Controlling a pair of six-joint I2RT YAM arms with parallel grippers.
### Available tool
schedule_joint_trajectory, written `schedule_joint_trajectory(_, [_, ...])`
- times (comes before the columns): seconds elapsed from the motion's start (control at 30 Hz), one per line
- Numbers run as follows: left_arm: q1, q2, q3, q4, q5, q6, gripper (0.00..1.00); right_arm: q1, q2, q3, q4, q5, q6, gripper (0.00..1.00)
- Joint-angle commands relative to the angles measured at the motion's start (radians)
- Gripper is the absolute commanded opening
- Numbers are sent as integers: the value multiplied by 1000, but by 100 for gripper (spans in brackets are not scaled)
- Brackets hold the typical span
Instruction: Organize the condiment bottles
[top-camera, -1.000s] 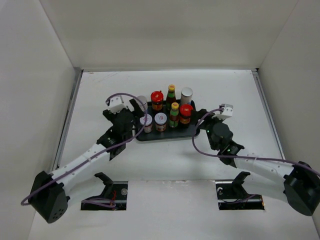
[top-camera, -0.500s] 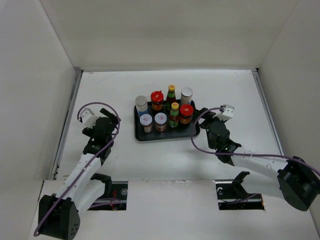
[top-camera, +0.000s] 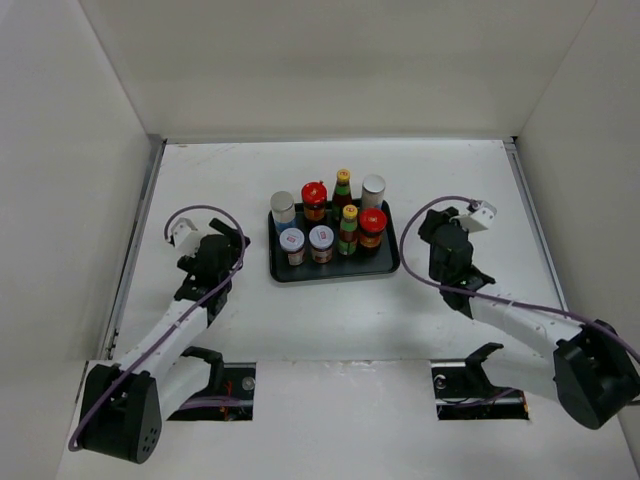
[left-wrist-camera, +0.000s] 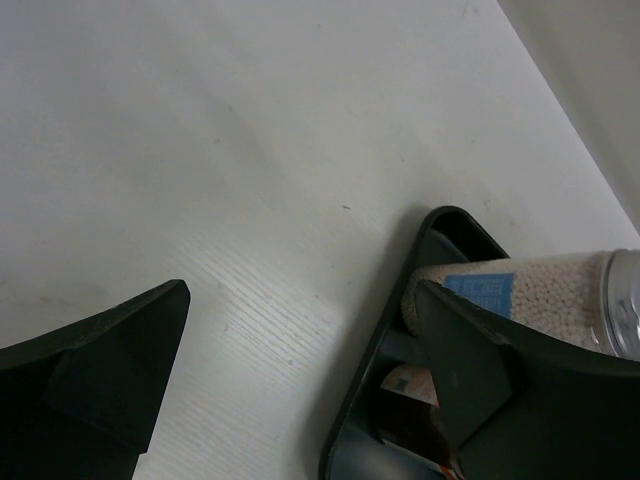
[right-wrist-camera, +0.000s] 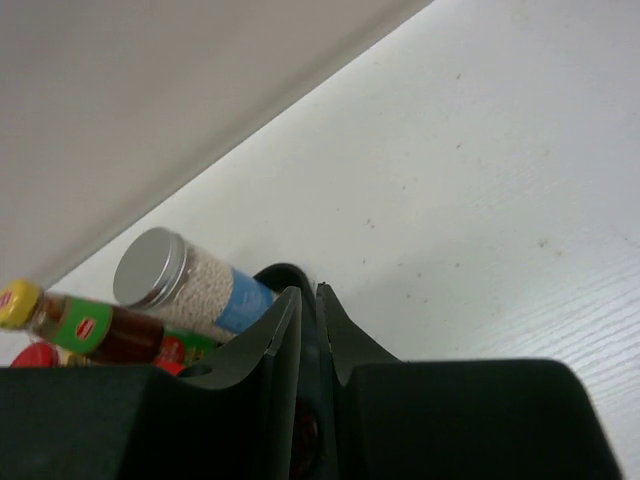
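The condiment bottles stand in two rows in a black tray (top-camera: 335, 276). The back row is a silver-capped shaker (top-camera: 283, 207), a red-lidded jar (top-camera: 314, 200), a slim dark sauce bottle (top-camera: 343, 190) and a second shaker (top-camera: 373, 190). In front stand two white-lidded jars (top-camera: 292, 245), another sauce bottle (top-camera: 349, 228) and a red-lidded jar (top-camera: 372, 226). My left gripper (top-camera: 228, 243) is open and empty, left of the tray. My right gripper (top-camera: 427, 226) is shut on nothing, just right of the tray. In the left wrist view the open gripper (left-wrist-camera: 300, 330) faces the tray corner (left-wrist-camera: 450, 222) and a shaker (left-wrist-camera: 545, 295). The right wrist view has the shut gripper (right-wrist-camera: 310, 292) beside a shaker (right-wrist-camera: 185, 280).
White walls close in the table on the left, back and right. A metal strip (top-camera: 135, 250) runs along the left edge. Purple cables loop over both wrists. Two black cut-outs lie in the near ledge by the arm bases.
My left arm has drawn back from the tray's left side and stayed open. My right gripper has backed off to the right of the tray and shut.
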Motion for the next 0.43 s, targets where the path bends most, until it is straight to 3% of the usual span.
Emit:
schedule_joint_trajectory(0.0, [-6,-8,-54,110,45,-18,100,-53,39,61,-57,-43,101,18])
schedule_joint_trajectory(0.17, [28,-54,-91,143,103,-13,100,-78,130,82,-25,-123,106,23])
schedule_joint_trajectory(0.4, [22,-17,-77,159,114,16,100,-42,187,99,15,-106,23,48])
